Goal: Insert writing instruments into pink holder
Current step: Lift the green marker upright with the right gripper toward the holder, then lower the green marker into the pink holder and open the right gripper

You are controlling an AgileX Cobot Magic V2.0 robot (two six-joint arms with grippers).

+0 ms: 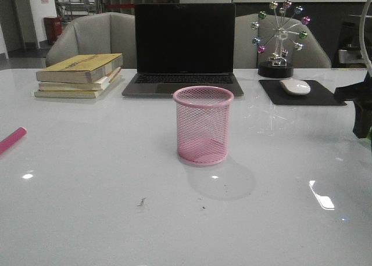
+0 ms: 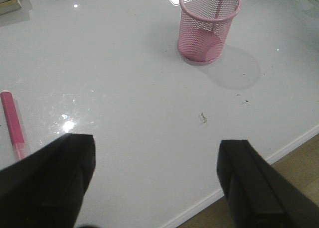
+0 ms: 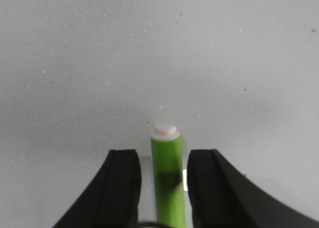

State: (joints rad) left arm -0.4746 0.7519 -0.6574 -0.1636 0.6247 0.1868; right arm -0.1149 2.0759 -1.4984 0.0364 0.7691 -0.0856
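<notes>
The pink wire-mesh holder (image 1: 203, 125) stands upright and empty at the middle of the white table; the left wrist view shows the holder (image 2: 208, 24) well ahead of the fingers. The magenta pen (image 1: 11, 139) lies flat at the table's left edge, and the same pen (image 2: 12, 123) rests just outside one finger of my left gripper (image 2: 157, 141), which is wide open over bare table. The lime green pen (image 3: 168, 178), white end pointing away, lies between the fingers of my right gripper (image 3: 163, 154), open with a gap on each side. The right arm (image 1: 361, 106) is at the far right.
At the back of the table are an open black laptop (image 1: 183, 45), a stack of books (image 1: 80, 74), a white mouse (image 1: 295, 86) on a black pad, and a ferris-wheel ornament (image 1: 279, 39). The table's front edge (image 2: 279, 153) lies near the left gripper.
</notes>
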